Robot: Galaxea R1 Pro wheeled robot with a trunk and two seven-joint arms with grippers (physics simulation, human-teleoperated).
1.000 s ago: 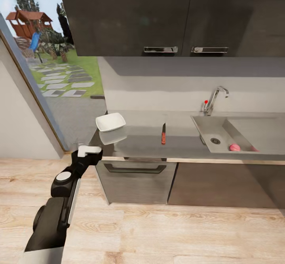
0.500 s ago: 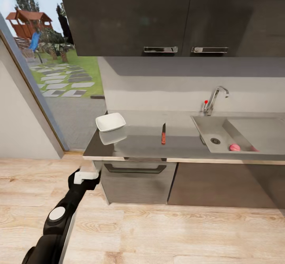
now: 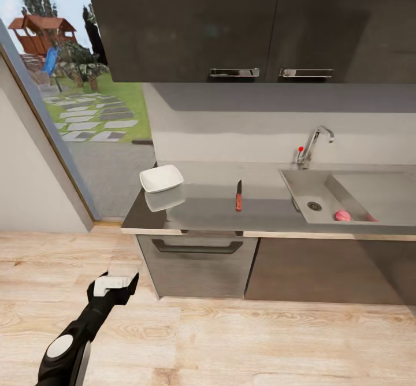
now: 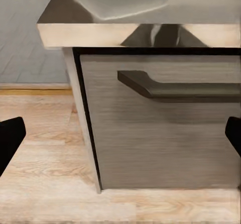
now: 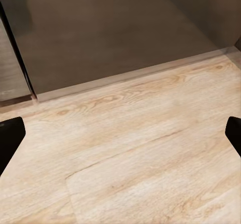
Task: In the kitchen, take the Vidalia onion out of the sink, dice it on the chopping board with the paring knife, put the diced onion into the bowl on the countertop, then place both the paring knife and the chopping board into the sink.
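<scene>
Left gripper [image 3: 115,286] low over the wood floor [image 3: 231,340], near-left of the cabinet front, well below the countertop [image 3: 260,210]. In the left wrist view its black fingertips [image 4: 10,141] sit at opposite picture edges, spread wide, gripping nothing, facing a grey drawer front with a dark handle [image 4: 181,88].

White squarish bowl [image 3: 161,178] at the countertop's far-left end, glossy, reflection beneath it. Paring knife [image 3: 238,195] lies mid-counter, dark blade pointing far, red-orange handle near, well apart from the bowl and left of the sink [image 3: 346,192]. Vidalia onion [image 3: 342,215], small pinkish-red ball, rests in the basin near its near wall, right of the round drain, far right of the left gripper. Chrome tap [image 3: 315,143] with red knob behind the basin.

Right gripper [image 5: 120,138]: fingertips far apart in its wrist view, empty, over bare floor near the dark cabinet base. Open floor runs along the whole cabinet front.
</scene>
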